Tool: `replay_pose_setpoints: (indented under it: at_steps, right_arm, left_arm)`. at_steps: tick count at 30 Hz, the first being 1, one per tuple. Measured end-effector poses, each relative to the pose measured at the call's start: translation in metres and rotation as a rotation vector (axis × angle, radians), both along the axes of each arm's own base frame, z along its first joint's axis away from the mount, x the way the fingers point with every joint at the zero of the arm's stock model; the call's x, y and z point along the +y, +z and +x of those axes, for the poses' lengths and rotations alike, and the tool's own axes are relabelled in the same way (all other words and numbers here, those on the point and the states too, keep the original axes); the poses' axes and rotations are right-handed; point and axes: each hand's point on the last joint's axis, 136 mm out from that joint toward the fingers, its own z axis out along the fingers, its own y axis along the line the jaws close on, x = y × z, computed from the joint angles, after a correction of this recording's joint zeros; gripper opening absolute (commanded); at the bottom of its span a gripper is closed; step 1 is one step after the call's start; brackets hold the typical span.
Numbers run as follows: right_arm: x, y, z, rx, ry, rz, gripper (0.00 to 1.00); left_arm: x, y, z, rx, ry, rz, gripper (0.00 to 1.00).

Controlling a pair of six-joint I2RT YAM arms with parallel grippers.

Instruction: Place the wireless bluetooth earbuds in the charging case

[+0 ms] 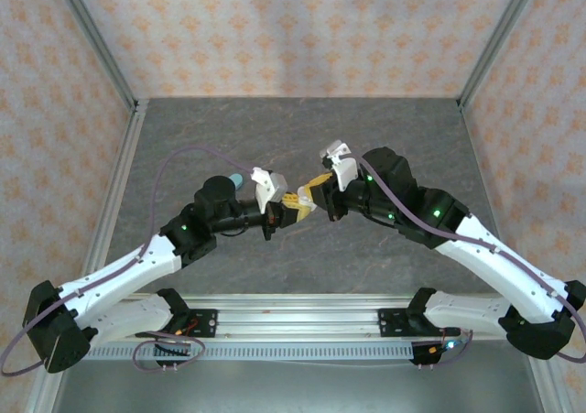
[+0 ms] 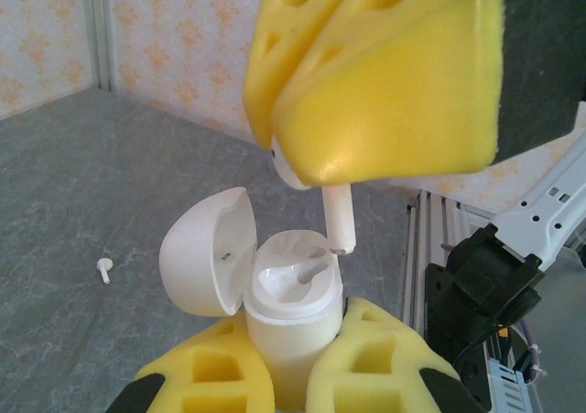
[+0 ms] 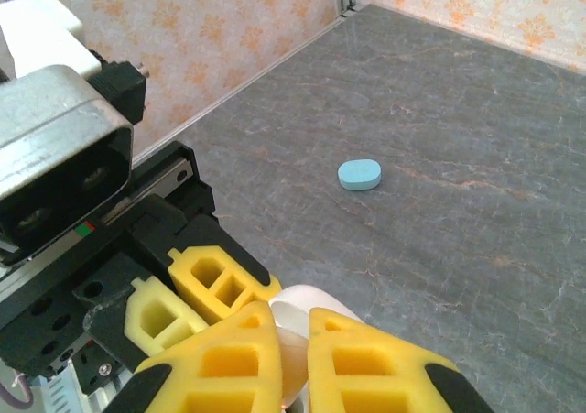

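The white case [image 2: 288,294] was held upright in the closed left gripper [image 2: 293,363], its lid [image 2: 206,248] swung open to one side. A white earbud [image 2: 339,213] was pinched in the right gripper [image 2: 298,161], with its stem tip at the rim of a socket. Seating was judged not yet done. A second earbud [image 2: 104,268] was seen lying on the table [image 2: 55,175], left to be fetched. A closed blue case [image 3: 359,174] was set well apart. Open room was left only on the outer side of the lid.
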Motion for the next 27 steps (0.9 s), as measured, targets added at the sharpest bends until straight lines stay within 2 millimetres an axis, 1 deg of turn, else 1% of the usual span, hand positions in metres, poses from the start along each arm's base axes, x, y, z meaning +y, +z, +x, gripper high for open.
replay_pose_setpoints:
  at_steps: [6, 11, 19, 27]
  right_arm:
    - [0.003, 0.007, 0.001, -0.039, 0.011, 0.013, 0.12]
    - [0.004, 0.008, 0.0, -0.055, 0.027, 0.009, 0.12]
    - [0.006, -0.007, 0.0, -0.058, 0.046, -0.027, 0.12]
    - [0.007, -0.009, 0.0, -0.064, 0.056, -0.032, 0.12]
  left_arm:
    - [0.0, 0.0, 0.0, 0.0, 0.0, 0.0, 0.0]
    - [0.0, 0.001, 0.0, -0.001, 0.0, -0.001, 0.0]
    - [0.0, -0.001, 0.0, 0.007, -0.001, 0.006, 0.0]
    - [0.0, -0.004, -0.001, 0.015, -0.001, 0.013, 0.0]
